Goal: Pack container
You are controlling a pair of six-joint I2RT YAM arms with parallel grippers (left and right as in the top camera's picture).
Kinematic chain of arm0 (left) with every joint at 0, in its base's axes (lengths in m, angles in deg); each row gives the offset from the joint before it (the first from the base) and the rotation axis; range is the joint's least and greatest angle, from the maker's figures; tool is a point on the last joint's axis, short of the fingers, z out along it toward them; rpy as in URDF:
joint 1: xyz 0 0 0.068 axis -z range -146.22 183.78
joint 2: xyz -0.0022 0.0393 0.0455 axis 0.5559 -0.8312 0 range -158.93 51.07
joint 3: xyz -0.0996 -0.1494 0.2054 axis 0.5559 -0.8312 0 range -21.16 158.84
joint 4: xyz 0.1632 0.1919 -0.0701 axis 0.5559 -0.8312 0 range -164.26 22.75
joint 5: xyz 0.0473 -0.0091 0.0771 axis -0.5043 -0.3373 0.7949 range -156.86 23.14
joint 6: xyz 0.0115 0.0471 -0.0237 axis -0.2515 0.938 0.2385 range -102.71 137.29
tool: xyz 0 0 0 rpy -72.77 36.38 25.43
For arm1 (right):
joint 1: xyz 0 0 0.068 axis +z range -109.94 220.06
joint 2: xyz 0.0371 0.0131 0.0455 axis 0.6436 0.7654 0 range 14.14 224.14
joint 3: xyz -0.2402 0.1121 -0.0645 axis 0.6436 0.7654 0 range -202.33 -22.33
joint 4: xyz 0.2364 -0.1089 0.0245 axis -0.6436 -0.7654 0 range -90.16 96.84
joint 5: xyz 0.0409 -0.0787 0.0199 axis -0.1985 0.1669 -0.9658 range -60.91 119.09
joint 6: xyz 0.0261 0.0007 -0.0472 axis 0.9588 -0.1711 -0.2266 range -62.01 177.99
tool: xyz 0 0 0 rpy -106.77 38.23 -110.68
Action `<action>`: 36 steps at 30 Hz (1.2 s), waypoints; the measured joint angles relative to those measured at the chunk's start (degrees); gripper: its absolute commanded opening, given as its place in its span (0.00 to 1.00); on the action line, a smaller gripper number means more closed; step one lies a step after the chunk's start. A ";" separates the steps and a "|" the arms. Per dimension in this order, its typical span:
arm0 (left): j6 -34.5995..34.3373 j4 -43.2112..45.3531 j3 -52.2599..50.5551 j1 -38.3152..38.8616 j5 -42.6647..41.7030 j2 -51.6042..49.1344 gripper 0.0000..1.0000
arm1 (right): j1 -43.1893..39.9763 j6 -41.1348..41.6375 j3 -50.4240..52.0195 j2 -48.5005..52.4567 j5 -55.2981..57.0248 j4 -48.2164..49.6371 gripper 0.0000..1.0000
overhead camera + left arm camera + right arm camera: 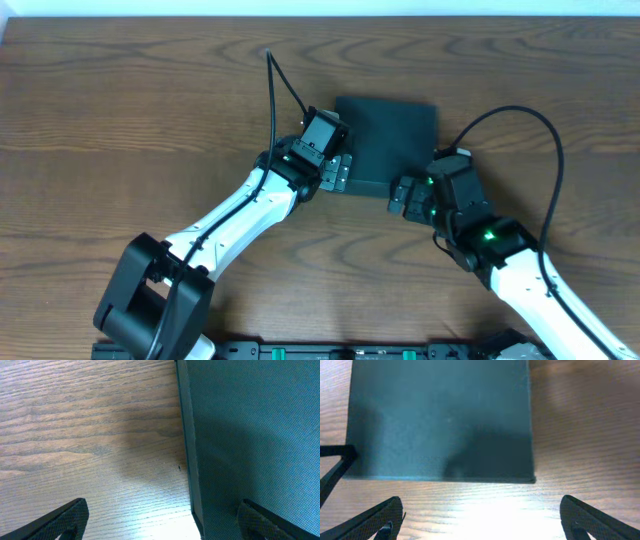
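Observation:
The container (388, 140) is a dark teal-black box lying closed and flat on the wooden table, behind the centre. My left gripper (338, 172) is open at the box's front left corner, one finger over the lid, the other over the table. In the left wrist view the container (250, 435) fills the right side and the open jaws (165, 520) straddle its left edge. My right gripper (404, 196) is open just in front of the box's near edge. In the right wrist view the container (440, 420) lies ahead of the open jaws (480, 517), which hold nothing.
The brown wooden table (120, 110) stretches around the box. A black cable (285, 85) runs from the left arm across the table behind it. A black cable (540, 130) loops above the right arm. A pale strip runs along the table's far edge.

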 measured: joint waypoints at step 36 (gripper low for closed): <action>-0.15 -0.85 0.13 -0.17 -0.17 0.22 0.96 | -5.01 -6.60 -1.99 12.72 1.27 7.58 0.99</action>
